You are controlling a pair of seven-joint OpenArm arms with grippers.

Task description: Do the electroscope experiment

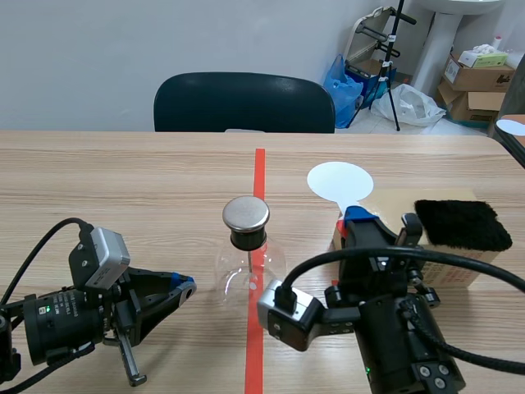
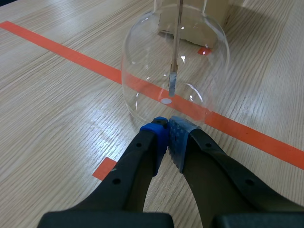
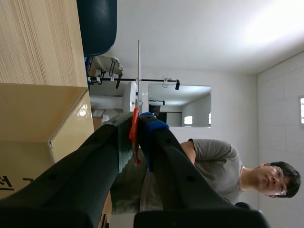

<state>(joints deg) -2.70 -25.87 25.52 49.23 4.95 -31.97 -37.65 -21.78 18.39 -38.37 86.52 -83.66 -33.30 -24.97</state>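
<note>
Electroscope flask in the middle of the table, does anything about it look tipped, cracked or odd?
Nothing stands out. The electroscope flask stands upright on the red tape line, its metal cap level, the rod inside hanging straight, with no crack in sight.

A dark chair (image 1: 244, 103) stands behind the table (image 1: 123, 172), cardboard boxes (image 1: 480, 75) beyond.

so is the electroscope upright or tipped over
Upright. The electroscope stands on its glass base on the table, metal cap on top, and its rod hangs down inside.
</note>
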